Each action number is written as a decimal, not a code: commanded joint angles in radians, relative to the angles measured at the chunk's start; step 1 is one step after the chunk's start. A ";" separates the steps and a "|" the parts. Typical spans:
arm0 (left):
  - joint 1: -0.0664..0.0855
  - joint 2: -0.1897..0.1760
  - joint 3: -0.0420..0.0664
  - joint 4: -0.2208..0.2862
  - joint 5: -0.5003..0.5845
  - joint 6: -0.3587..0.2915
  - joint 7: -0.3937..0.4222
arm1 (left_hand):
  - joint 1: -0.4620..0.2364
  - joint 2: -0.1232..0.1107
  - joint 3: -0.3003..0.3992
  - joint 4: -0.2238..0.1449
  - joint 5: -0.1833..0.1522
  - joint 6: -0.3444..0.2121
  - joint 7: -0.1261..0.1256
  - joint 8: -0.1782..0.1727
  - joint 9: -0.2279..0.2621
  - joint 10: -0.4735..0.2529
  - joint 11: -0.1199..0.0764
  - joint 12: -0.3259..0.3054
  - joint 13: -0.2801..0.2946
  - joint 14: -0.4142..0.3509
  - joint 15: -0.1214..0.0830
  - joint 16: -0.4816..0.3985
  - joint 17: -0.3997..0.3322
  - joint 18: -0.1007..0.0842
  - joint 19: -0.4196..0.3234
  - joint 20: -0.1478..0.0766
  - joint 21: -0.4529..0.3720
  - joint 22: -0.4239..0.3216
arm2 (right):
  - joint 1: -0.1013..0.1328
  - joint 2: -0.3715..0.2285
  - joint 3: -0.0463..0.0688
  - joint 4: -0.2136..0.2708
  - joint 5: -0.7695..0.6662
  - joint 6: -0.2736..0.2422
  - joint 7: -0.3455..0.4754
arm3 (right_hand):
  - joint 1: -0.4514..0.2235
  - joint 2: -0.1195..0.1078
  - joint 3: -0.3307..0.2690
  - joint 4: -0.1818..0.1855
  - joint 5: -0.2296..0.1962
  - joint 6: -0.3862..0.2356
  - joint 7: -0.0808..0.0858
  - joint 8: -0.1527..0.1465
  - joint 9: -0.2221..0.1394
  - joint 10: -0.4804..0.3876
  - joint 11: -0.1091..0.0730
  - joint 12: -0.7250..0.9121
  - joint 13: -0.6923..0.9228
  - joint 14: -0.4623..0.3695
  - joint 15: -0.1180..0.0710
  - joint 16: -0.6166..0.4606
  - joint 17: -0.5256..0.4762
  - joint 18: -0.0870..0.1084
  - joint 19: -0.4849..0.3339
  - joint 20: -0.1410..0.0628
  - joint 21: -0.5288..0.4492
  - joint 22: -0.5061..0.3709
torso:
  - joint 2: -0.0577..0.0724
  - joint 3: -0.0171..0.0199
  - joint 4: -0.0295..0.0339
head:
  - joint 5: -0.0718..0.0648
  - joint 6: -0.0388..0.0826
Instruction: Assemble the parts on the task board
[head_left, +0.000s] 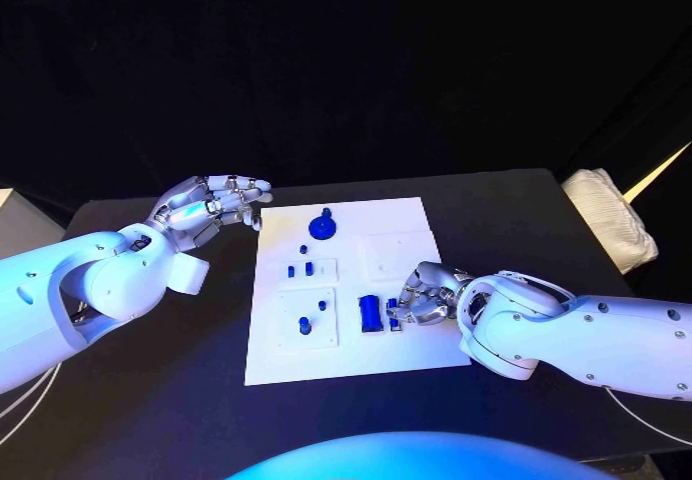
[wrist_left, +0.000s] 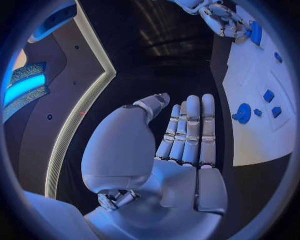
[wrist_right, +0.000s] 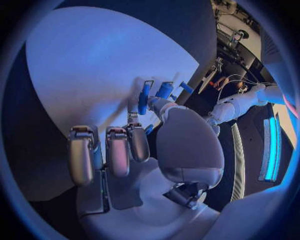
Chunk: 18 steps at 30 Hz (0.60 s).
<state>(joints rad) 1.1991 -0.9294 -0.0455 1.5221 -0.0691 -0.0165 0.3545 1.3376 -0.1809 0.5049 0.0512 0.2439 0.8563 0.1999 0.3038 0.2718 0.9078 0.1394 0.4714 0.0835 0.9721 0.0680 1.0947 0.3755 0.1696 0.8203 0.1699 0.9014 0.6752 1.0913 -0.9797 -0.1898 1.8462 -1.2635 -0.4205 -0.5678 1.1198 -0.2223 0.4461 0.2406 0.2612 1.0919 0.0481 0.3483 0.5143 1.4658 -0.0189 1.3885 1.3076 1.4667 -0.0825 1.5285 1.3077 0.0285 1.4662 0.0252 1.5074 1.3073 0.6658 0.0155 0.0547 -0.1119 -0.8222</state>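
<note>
— Task board (head_left: 346, 350): where does it sit?

— Flat in the middle of the black table (head_left: 173, 400), a white plate with the blue parts spread over it.

— Which parts can you make out?

— A round blue piece with a small tab (head_left: 323, 226) lies near the far edge. Below it a tiny dark part (head_left: 304, 248), then two small blue blocks (head_left: 299, 270) side by side in a shallow oblong recess. Nearer the robot, another recess holds a small upright blue piece (head_left: 304, 325). A longer blue bar (head_left: 369, 312) lies on the board just beside the right robot hand.

— What is the right robot hand (head_left: 420, 297) doing?

— It is over the board's right side, fingers curled in. In the right wrist view one fingertip (wrist_right: 134, 107) reaches to the blue bar and a smaller blue piece (wrist_right: 164, 90) next to it. Whether it pinches a part or only touches one, I cannot tell.

— And the left robot hand (head_left: 214, 205)?

— Raised beside the board's far left corner, off the plate. It holds nothing; the left wrist view shows the fingers (wrist_left: 192, 130) straight and lying side by side, the thumb set apart.
</note>
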 joint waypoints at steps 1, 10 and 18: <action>0.001 0.000 0.001 0.003 0.005 0.018 0.002 | -0.010 0.002 -0.002 0.007 -0.002 0.001 -0.003 0.004 -0.002 -0.007 -0.001 0.006 -0.001 0.006 0.002 -0.003 -0.002 0.014 0.007 0.002 -0.002 -0.001 | -0.006 0.004 -0.001 0.004 -0.015 0.039 0.001 | -0.006 0.003 0.000 0.007 -0.004 0.001 0.002 -0.004 0.001 0.053 -0.006 0.000 0.166 0.088 -0.005 0.005 0.181 -0.017 0.093 -0.004 -0.001 0.248 | -0.001 0.0004 0.0010 | 0.001 -0.003; 0.001 -0.001 0.001 0.003 0.005 0.019 0.001 | -0.010 0.002 -0.002 0.007 -0.002 0.001 -0.003 0.004 -0.002 -0.007 -0.001 0.006 -0.001 0.006 0.002 -0.003 -0.002 0.014 0.007 0.002 -0.002 -0.001 | -0.012 0.003 -0.001 0.008 -0.020 0.049 0.002 | 0.003 0.005 0.003 -0.001 -0.003 0.000 0.000 -0.005 0.001 0.053 -0.008 -0.001 0.166 0.088 -0.006 0.005 0.182 -0.017 0.093 -0.005 0.000 0.248 | 0.000 -0.0005 0.0002 | 0.003 -0.005; 0.001 -0.001 0.001 0.003 0.005 0.020 -0.002 | -0.010 0.002 -0.002 0.007 -0.002 0.001 -0.003 0.004 -0.002 -0.007 -0.001 0.006 -0.001 0.006 0.002 -0.003 -0.002 0.014 0.007 0.002 -0.002 -0.001 | -0.017 -0.002 -0.001 0.020 -0.047 0.025 0.006 | -0.016 -0.009 -0.017 0.007 -0.012 -0.001 0.004 -0.007 0.000 0.053 -0.005 -0.003 0.165 0.088 -0.004 0.004 0.180 -0.016 0.093 -0.005 -0.004 0.247 | 0.000 0.0004 0.0005 | 0.003 -0.004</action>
<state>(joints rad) 1.1992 -0.9316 -0.0455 1.5224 -0.0691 -0.0147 0.3505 1.3376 -0.1809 0.5049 0.0512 0.2439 0.8563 0.1998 0.3038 0.2718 0.9078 0.1394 0.4714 0.0836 0.9721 0.0680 1.0947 0.3756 0.1695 0.8203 0.1699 0.9014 0.6751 1.0794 -0.9831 -0.1879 1.8595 -1.2861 -0.4094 -0.5693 1.1114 -0.2308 0.4371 0.2484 0.2534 1.0911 0.0489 0.3483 0.5152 1.4658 -0.0188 1.3884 1.3076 1.4666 -0.0824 1.5284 1.3075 0.0287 1.4662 0.0252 1.5073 1.3081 0.6655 0.0152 0.0549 -0.1084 -0.8264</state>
